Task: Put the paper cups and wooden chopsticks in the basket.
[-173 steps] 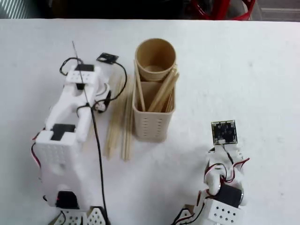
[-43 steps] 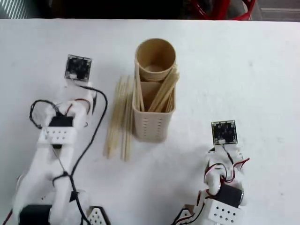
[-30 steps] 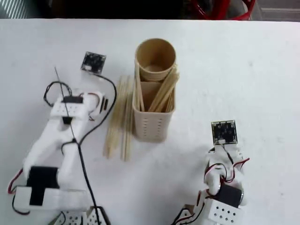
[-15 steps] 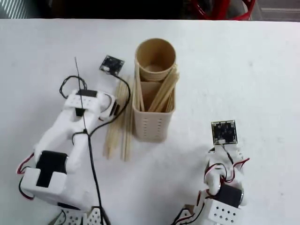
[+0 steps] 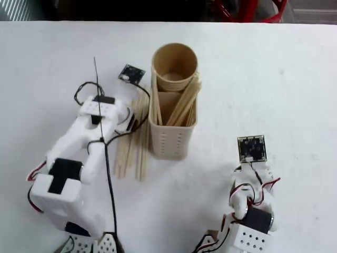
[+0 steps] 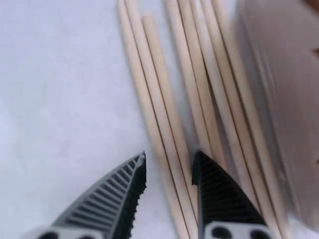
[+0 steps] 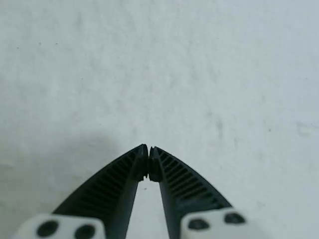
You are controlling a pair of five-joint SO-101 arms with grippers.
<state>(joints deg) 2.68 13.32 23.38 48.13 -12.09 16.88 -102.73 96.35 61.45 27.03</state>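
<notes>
White arms [image 5: 79,138], black ribbed pincers [image 6: 169,158], black cables [image 5: 108,174].

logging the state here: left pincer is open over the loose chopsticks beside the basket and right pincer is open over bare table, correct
Not quite. The right pincer is shut, not open, its tips touching over bare table, as the right wrist view shows. The rest stands: the left pincer is open over the loose chopsticks beside the basket.
</notes>
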